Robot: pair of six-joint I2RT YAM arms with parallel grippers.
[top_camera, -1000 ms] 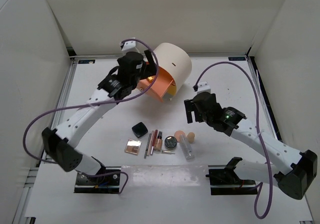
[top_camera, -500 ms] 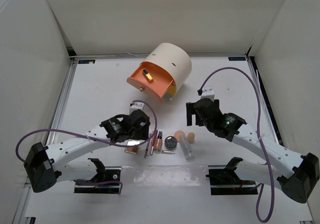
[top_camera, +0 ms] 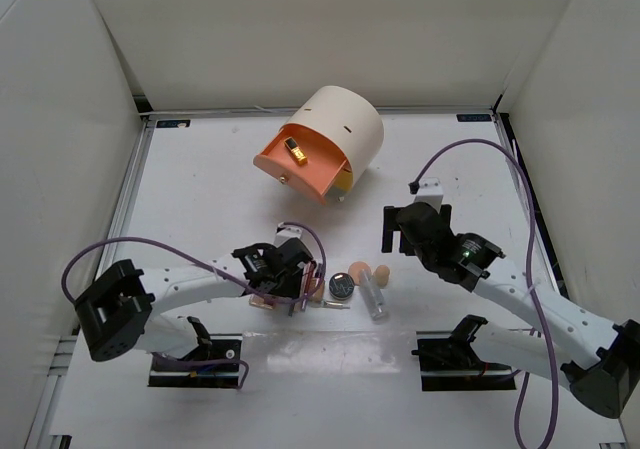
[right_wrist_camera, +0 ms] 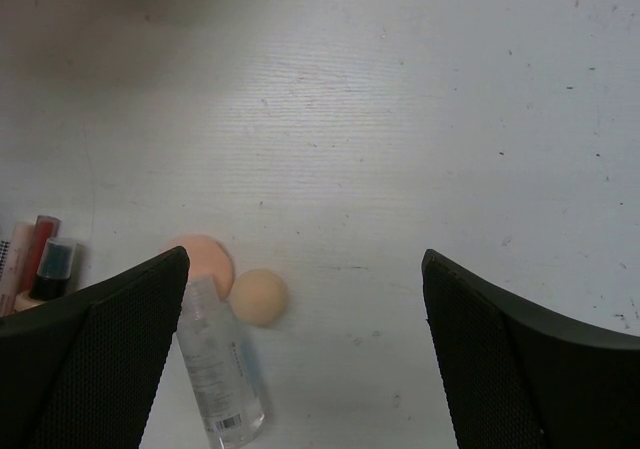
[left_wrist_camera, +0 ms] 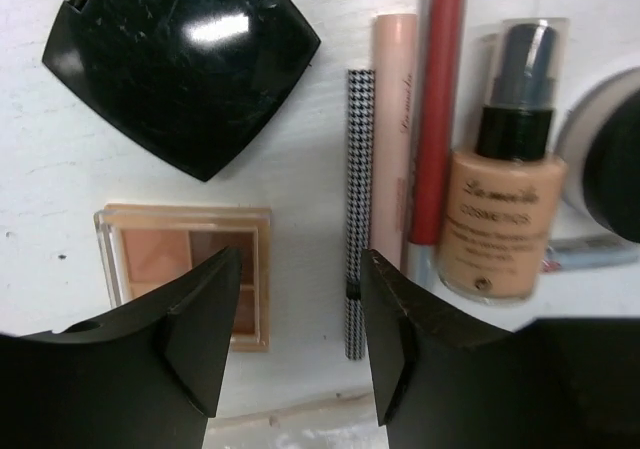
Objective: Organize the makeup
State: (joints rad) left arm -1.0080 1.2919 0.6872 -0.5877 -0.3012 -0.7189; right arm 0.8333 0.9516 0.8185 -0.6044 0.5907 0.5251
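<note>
Makeup (top_camera: 342, 286): laid in a row on the table (top_camera: 200, 199), near side. Left gripper (left_wrist_camera: 297, 299): jaws partly apart, nothing clamped, poised astride peach palette (left_wrist_camera: 170, 249) edge and houndstooth pencil (left_wrist_camera: 359, 209). Right gripper (right_wrist_camera: 305, 259): spread wide, empty, above peach sponges (right_wrist_camera: 258, 297). Risk: both items could be pinched together, or the pencil nudged askew.
</note>
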